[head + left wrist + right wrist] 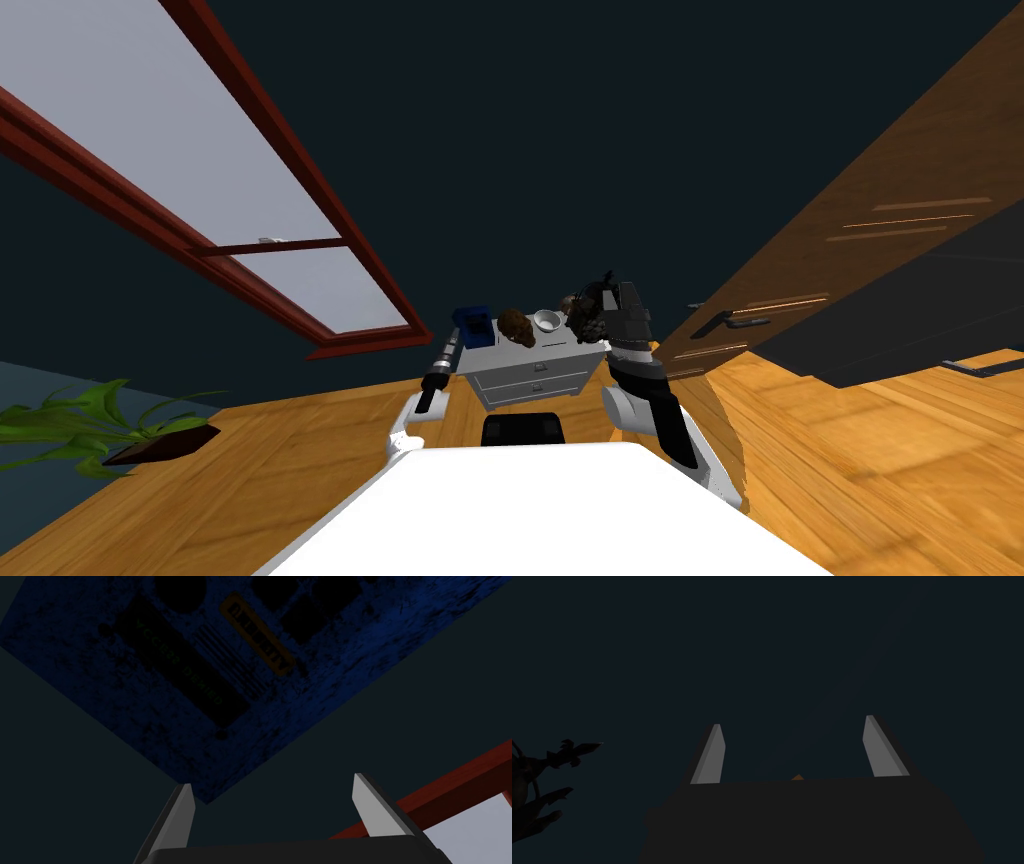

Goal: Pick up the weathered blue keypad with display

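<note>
Stage: we judge this the approach; the keypad [150,726] is not yet gripped and rests on the drawer unit [530,378].
Done: our left gripper [271,781] is brought up close to the keypad and faces its front.
Left to do: move in so the body sits between the jaws, close on its sides, then lift it off.
Left jaws: spread wide with nothing between them; in the left wrist view one corner of the keypad lies just at the tip of one finger [183,808], and the rest of it lies ahead.
Right jaws: the right gripper [793,721] is also spread and empty, raised by the far end of the drawer unit next to a dark spiky object [587,312].
Keypad, place: at the left end of the unit's top, on our left arm's side, well apart from the right arm.
Keypad, look: a boxy deep blue body, mottled with dark scuffs; a long dark display strip [175,666] with faint green letters; an orange-framed label [257,633]; fine ribbed lines between them; dark recesses beyond, likely keys.
Neighbours: a brown lump [515,326] just beside it, then a white bowl [547,320].
</note>
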### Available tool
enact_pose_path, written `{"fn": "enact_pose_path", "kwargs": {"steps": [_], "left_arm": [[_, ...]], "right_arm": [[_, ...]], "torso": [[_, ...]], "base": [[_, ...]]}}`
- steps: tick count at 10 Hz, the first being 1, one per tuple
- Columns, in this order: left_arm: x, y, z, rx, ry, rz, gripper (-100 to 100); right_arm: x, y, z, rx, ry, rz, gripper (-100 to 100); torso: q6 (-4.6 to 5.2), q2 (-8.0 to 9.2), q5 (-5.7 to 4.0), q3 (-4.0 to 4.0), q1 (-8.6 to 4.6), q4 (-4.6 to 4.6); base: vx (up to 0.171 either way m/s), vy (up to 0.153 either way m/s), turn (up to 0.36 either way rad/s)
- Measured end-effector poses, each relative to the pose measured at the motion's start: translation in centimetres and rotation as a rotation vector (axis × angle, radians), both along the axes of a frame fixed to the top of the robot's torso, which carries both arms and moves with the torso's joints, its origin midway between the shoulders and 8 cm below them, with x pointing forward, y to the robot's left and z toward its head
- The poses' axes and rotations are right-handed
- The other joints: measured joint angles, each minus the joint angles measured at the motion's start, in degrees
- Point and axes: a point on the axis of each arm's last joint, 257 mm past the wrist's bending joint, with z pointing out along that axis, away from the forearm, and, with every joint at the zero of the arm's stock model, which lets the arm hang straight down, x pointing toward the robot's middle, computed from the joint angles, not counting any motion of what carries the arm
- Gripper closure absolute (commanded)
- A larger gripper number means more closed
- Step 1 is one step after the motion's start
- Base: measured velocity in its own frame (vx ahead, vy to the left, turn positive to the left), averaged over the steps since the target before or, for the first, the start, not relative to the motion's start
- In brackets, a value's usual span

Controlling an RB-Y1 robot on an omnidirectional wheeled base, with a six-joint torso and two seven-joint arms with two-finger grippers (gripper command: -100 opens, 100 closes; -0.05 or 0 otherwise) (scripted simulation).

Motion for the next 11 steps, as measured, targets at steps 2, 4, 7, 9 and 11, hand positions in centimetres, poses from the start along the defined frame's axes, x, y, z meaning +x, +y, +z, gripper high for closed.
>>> {"fn": "enact_pose_path", "kwargs": {"steps": [2,4,7,9,11], "left_arm": [[0.1,0.2,-1.4,0.005,0.025,0.005,-100],[0.1,0.2,-3.2,0.013,0.06,0.01,-100],[0.3,0.4,-5.4,0.027,0.11,0.015,-100],[0.4,0.5,-6.2,0.036,0.129,0.017,0],[0.4,0.5,-6.2,0.036,0.129,0.017,100]], "right_arm": [[0.0,0.0,0.0,0.0,0.0,0.0,0],[0.0,0.0,0.0,0.0,0.0,0.0,0],[0.0,0.0,0.0,0.0,0.0,0.0,0],[0.0,0.0,0.0,0.0,0.0,0.0,0],[0.0,0.0,0.0,0.0,0.0,0.0,0]], "torso": [[0.0,0.0,-0.01,0.0,-0.05,0.0],[0.0,-0.01,-0.01,-0.01,-0.03,0.0],[0.0,-0.05,-0.01,-0.03,-0.02,-0.01],[-0.01,-0.05,-0.01,-0.03,-0.04,-0.01],[-0.01,0.0,-0.03,0.0,-0.1,0.0]], "base": [[0.0,0.015,-0.032],[0.008,0.019,-0.038],[0.016,0.024,-0.04],[0.006,0.007,-0.005],[0.0,0.0,0.0]]}}
